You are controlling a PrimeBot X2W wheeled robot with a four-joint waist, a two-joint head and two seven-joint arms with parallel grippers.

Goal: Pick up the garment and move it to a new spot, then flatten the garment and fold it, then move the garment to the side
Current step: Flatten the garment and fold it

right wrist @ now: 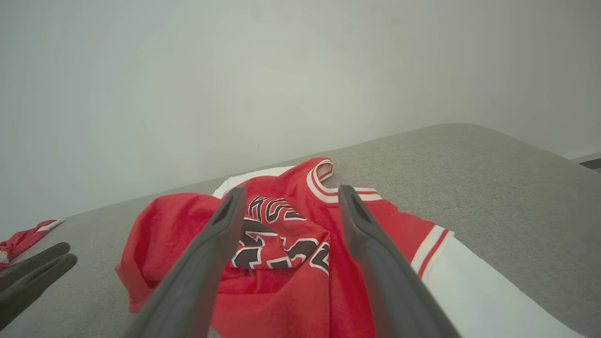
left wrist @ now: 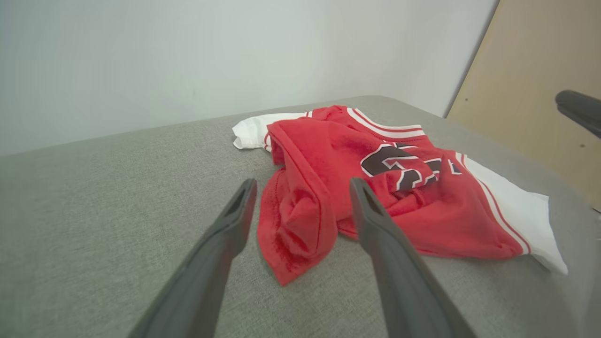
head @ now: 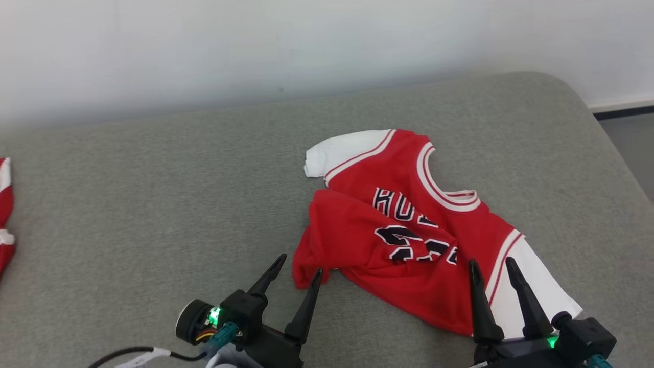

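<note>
1. Your garment (head: 409,225), a red jersey with white sleeves, lies crumpled on the grey padded surface (head: 153,204), right of centre in the head view. Its lower part is folded up over the printed number, so it is not flat
2. Your left gripper (head: 301,263) has its fingers spread with nothing between them. It sits just beside the bunched red corner, which the left wrist view shows ahead between the two fingers. That is a sensible spot, since the loose lump gives you cloth to pinch
3. Your right gripper (head: 490,260) is likewise spread wide and empty, poised at the striped seam where the red body meets the near white sleeve. Its tips do not touch the cloth
4. My reading is that you are at the first step, the pick-up, with an arm at each end so the jersey lifts spread out rather than balled
5. The fabric looks thin and the surface soft, so a shallow pinch may slip
6. A second red garment (head: 4,214) lies at the far left edge, well apart, so leave it alone when you choose the new spot
</note>
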